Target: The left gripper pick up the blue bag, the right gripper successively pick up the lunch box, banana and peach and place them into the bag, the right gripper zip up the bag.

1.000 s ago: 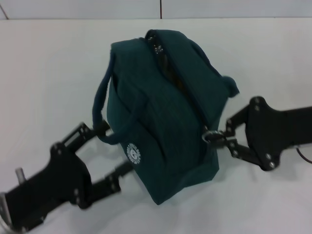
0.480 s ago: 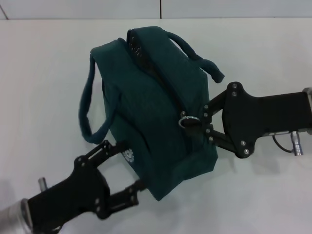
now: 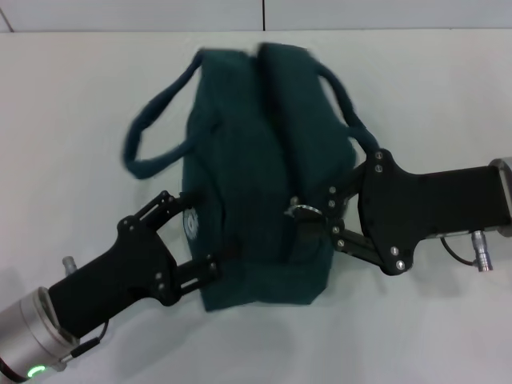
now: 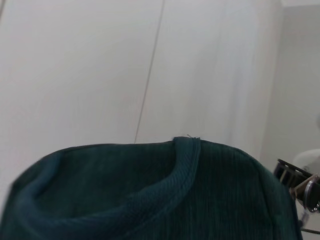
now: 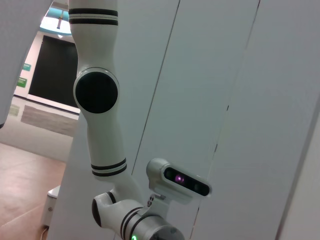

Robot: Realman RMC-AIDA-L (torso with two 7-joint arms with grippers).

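While clamped on the zipper pull [image 3: 302, 212] at centre frame, right gripper [image 3: 318, 222] risked slipping off or snagging fabric. Left gripper [image 3: 192, 246], lower left, was open beside the blue bag [image 3: 256, 160] on the table [image 3: 72, 120]; the bag could have twisted under the pull.

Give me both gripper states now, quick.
Left gripper: open beside the blue bag.
Right gripper: shut on the bag's zipper pull.

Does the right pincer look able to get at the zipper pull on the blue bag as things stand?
Probably yes: the right pincer is already at the zipper pull on the blue bag, nothing between; the left pincer is open at the opposite side.
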